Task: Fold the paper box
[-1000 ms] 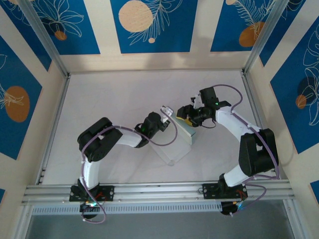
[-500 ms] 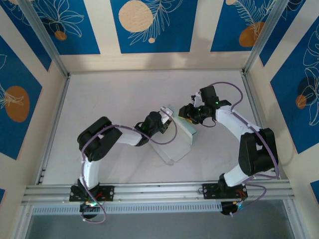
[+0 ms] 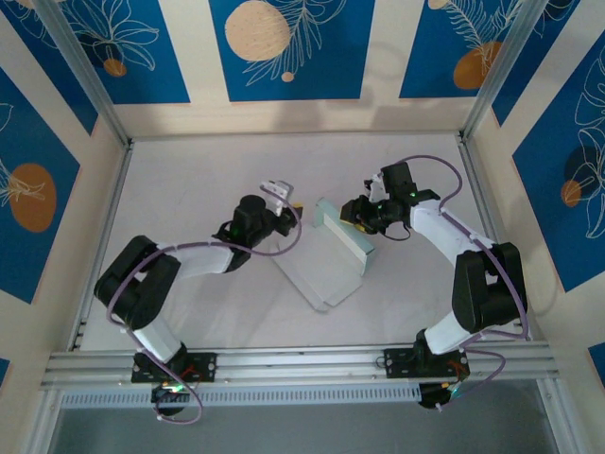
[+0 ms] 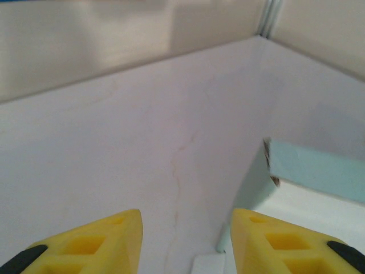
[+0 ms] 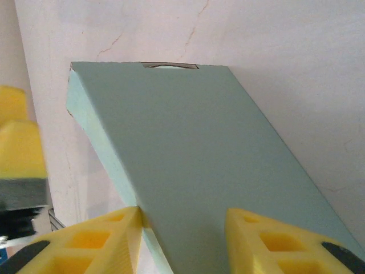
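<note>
The left gripper (image 3: 286, 197) is standing open. In the left wrist view its two yellow fingers (image 4: 97, 246) are sitting apart, with bare table (image 4: 142, 142) showing between them and nothing held. Seen from above, this gripper is hovering just left of the paper box (image 3: 323, 267), with a narrow gap separating them. In the left wrist view a pale green corner of the box is showing just beyond the right-hand finger; contact there cannot be determined.

The right gripper (image 3: 352, 211) is sitting at the far right end of the box. In the right wrist view one finger is lying against the lighter side wall of a pale green panel. The other finger is overlapping the panel's broad face. Whether the jaws are clamping the card cannot be told.

The paper box is lying near the middle of the table, between the two grippers. Its nearer part is lying flat as a pale sheet. Its farther, right-hand part is standing raised as a long, narrow green panel, which is showing a small curved notch at its far end in the right wrist view.

Hairline cracks (image 4: 178, 165) are running across the table surface.
</note>
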### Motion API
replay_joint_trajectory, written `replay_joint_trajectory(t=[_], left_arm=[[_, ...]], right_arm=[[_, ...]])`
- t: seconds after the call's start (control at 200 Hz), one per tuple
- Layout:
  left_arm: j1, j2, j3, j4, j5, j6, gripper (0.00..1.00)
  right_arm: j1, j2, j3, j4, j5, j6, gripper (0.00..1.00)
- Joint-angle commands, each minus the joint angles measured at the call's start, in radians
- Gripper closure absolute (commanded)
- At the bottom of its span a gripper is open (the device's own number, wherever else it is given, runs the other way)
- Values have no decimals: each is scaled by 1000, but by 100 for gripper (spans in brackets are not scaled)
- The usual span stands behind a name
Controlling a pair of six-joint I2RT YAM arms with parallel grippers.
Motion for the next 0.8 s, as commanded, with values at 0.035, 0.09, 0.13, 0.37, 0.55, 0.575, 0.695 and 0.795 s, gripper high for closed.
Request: replay_joint_trajectory(t=[0.035,0.09,0.13,0.37,0.55,0.575,0.695,0.795], left_arm=[[3,33,108,-51,27,-96,55],[4,60,142,-59,34,-91,57],[2,79,156,-72,42,-61,58],[4,170,121,-72,172,99,56],[23,212,70,22,262,98,56],[25,219,66,32,276,105,56],[30,259,83,35,333,115,51],[29,299,105,53,301,71,50]], right_arm=[[6,49,-24,-71,63,-13,57],[6,52,-23,-73,66,-10,57],[3,53,-22,-72,63,-4,57],[2,70,10,-96,43,-13,57],[0,77,31,-120,41,-32,57],[-1,77,34,-122,38,-31,57],[0,79,44,-128,22,-35,57],[1,78,45,-127,7,-38,57]])
